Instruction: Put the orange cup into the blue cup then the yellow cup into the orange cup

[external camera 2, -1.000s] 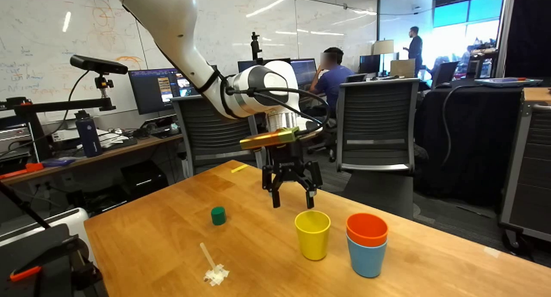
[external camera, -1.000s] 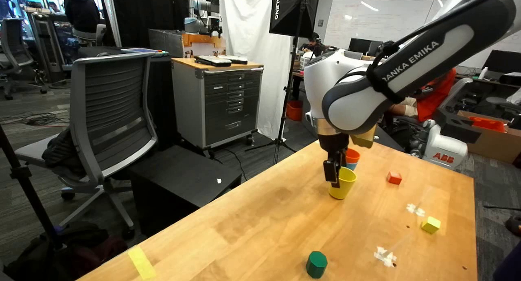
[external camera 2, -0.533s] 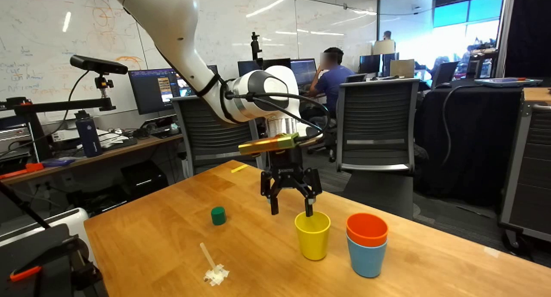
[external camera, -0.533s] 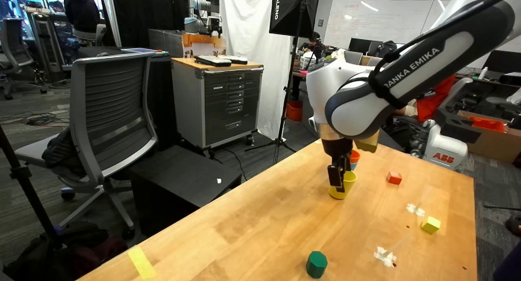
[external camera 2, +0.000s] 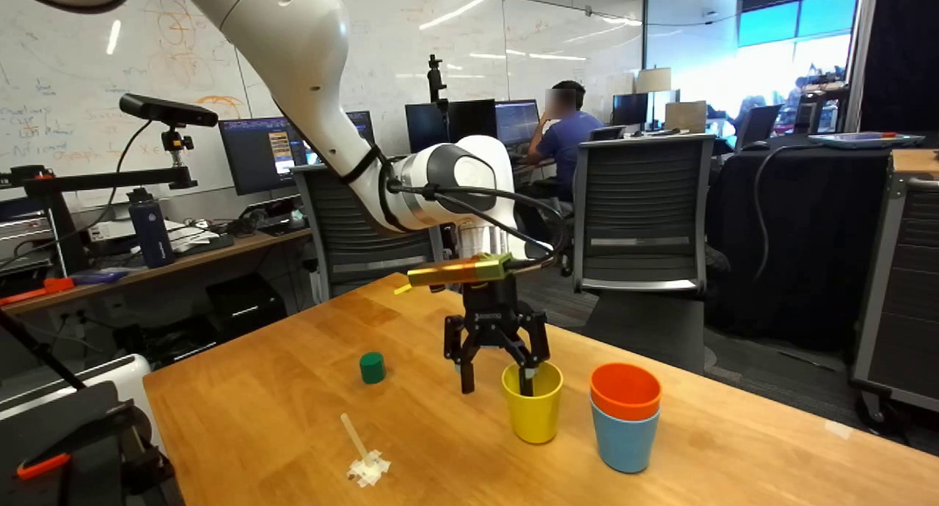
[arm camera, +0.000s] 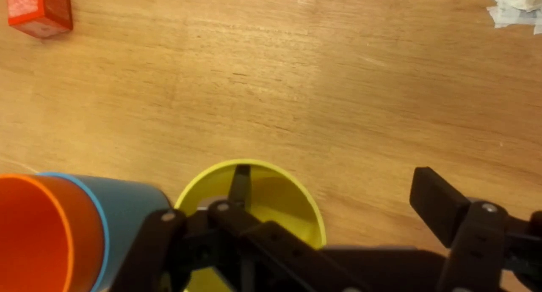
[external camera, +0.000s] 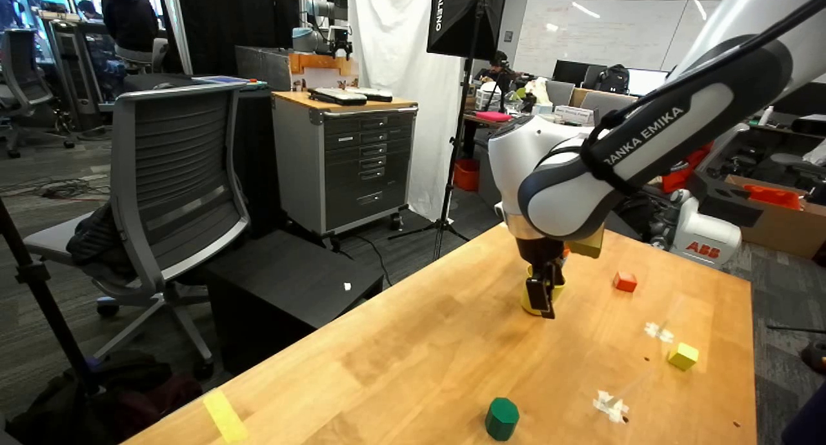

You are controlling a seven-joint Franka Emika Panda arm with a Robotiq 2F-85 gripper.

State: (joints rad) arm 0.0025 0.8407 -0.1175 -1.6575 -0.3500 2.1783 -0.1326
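Note:
The yellow cup stands upright on the table; it also shows in the wrist view. The orange cup sits nested in the blue cup, its upper part above the blue rim. This stack stands beside the yellow cup and shows at the left of the wrist view, orange and blue. In an exterior view it is mostly hidden behind my gripper. My gripper is open and points down. One finger is inside the yellow cup, the other outside it, so the near wall lies between them.
A green block stands on the wooden table. A red block and a small yellow block lie toward the table's far side. White tape patches are on the tabletop.
My gripper has moved down, staying open. One finger has gone from above the yellow cup to inside its rim. The cups have not moved.

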